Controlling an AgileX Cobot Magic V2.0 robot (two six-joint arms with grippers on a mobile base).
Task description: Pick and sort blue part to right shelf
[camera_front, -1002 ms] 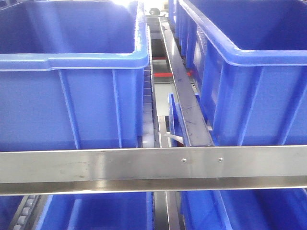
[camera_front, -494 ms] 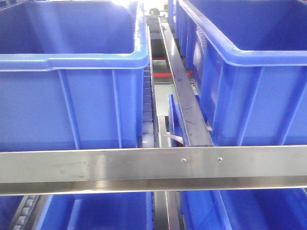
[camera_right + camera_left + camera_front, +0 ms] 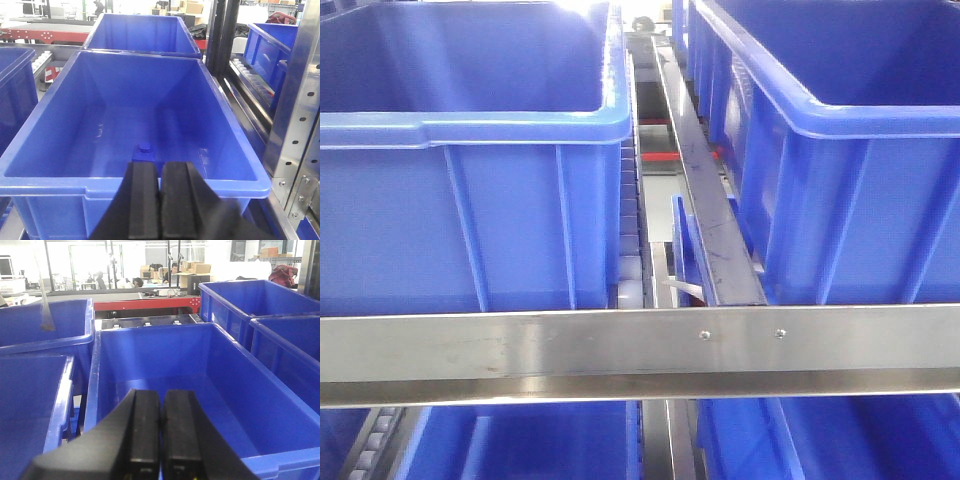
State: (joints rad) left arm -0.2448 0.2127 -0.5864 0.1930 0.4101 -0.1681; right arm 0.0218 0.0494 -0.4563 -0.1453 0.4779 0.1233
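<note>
Right wrist view: right hand [image 3: 160, 200] hovers above a blue bin [image 3: 45, 145], fingers pressed together with nothing between them. Blue part [image 3: 142, 150] lies on the bin floor, near the front wall, just beyond the fingertips; it looks like a small block with a round stud on top, detail too coarse to confirm. Left wrist view: left hand [image 3: 160, 435] likewise closed and empty, over a different bin [image 3: 95, 385] that shows no contents. Front view: only the right shelf [image 3: 640, 350] rail and bins, no arm visible

Judgement on the step: pick not yet begun. To do it well, spread the right fingers before descending, centre them over the part, keep clear of the front wall, then close on the block's flat sides rather than the stud
</note>
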